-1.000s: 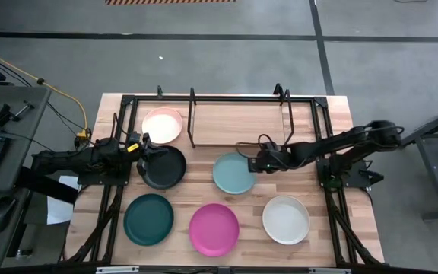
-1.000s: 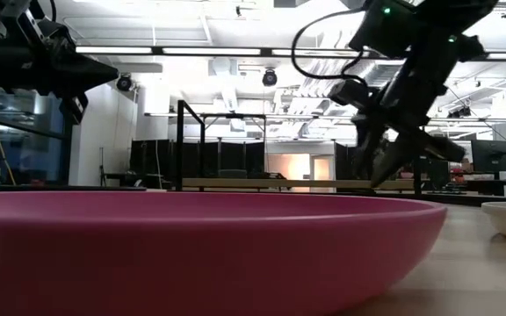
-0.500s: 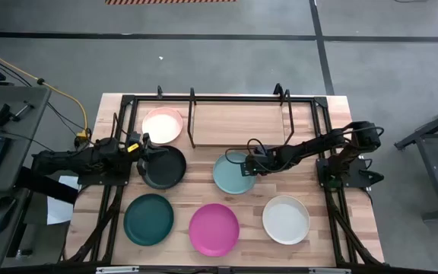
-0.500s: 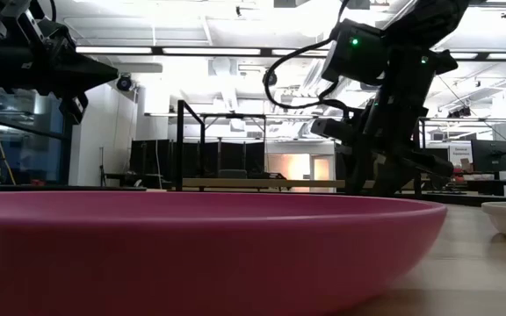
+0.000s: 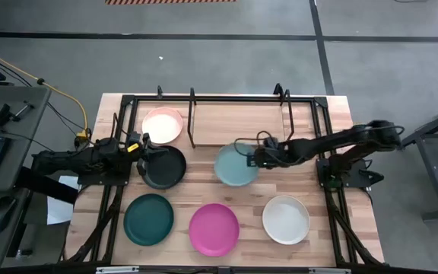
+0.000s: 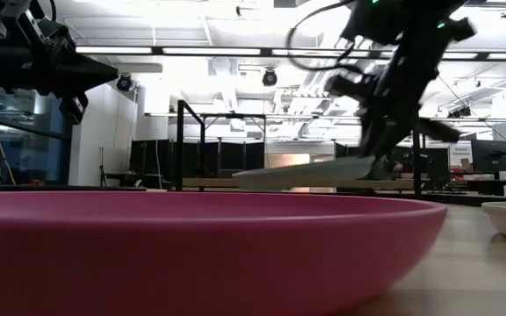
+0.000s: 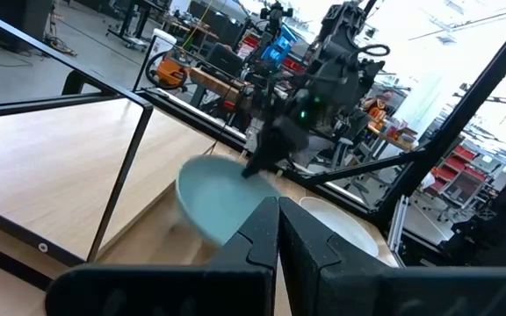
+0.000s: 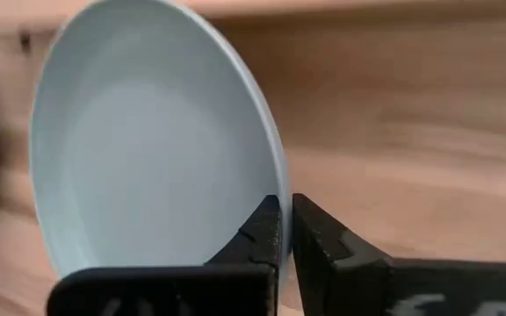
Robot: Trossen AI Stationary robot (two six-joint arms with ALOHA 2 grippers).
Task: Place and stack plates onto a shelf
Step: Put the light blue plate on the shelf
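Nearest the front edge sit the dark teal plate, the magenta plate and the white plate, all flat on the tabletop and untouched. One row back, the left gripper hovers over the rim of the black plate; its fingers look pressed together with nothing between them, so it seems to be waiting.

The action is in the middle. The right gripper is pinched on the near rim of the light blue plate, and from table height that plate hangs clear of the wood, tilted with its free edge drooping away from the claw. The right wrist view shows the two fingertips clamped across the thin rim of the plate.

Behind it lies the shelf, its board bare, with black wire posts at its two ends; the pale pink plate rests on the table just beside its left end.

As I read it, the step is carrying this first plate onto the shelf. A rim pinch gives little hold against the plate's own weight, so a slow, level carry looks wise, lifting high enough to clear the board's front edge, then lowering the drooping edge onto the board first and letting go only once it lies flat
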